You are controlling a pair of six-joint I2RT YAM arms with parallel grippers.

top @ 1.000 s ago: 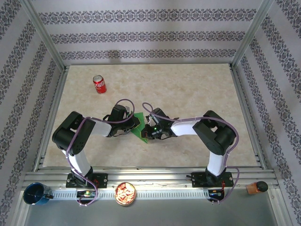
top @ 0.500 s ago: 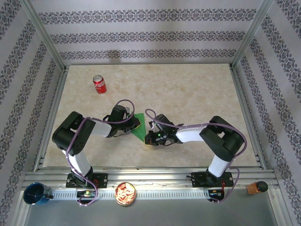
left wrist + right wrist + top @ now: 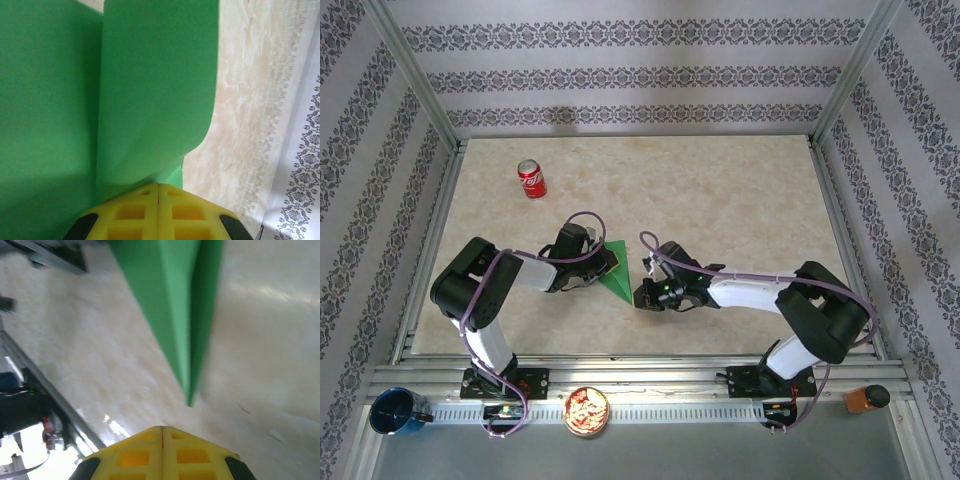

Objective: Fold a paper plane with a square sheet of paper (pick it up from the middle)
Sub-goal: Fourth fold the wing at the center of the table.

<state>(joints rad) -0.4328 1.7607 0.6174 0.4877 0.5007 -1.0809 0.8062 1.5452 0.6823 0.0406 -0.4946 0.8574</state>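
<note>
While my left gripper has its yellow fingers pressed together with no gap, their tips sit right against the green paper. I cannot tell whether an edge is nipped between them or merely pressed beneath them. One flap of that paper curls up and away from my fingertips, and the rest lies as a flatter layer to the side.

My right gripper is likewise closed and holds nothing. It is low over the table, with the paper's sharp point just ahead of it and apart from it, though that view is blurred.

From above, the paper is a narrow triangle lying between my two grippers near the middle of the table. My left gripper is at its left edge and its near point is just beside the right one. A red soda can stands upright well apart, toward the far left corner. Patterned walls ring the table.
</note>
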